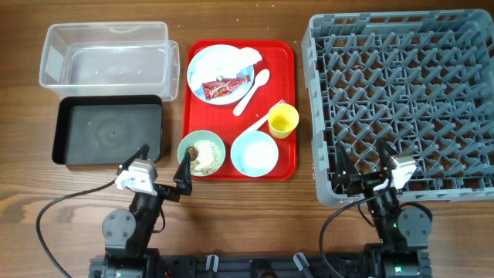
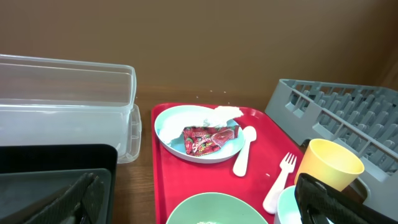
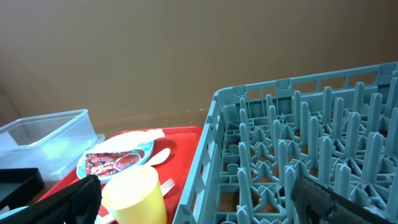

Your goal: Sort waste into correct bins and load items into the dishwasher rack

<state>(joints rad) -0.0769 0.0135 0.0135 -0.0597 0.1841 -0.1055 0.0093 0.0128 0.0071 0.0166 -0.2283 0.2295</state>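
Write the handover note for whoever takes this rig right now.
The left gripper is open and empty, beside the pale green bowl. The right gripper is open and empty, over the near edge of the rack.
On the red tray: plate holding wrapper and napkin, spoon, fork, yellow cup, light blue bowl, pale green bowl with food scraps.
The clear tub, black tray and rack hold nothing.
Done: nothing. Left: bin the waste, rack the dishes and cutlery.

Red snack wrapper [image 1: 226, 87] lies on blue plate [image 1: 205, 65].
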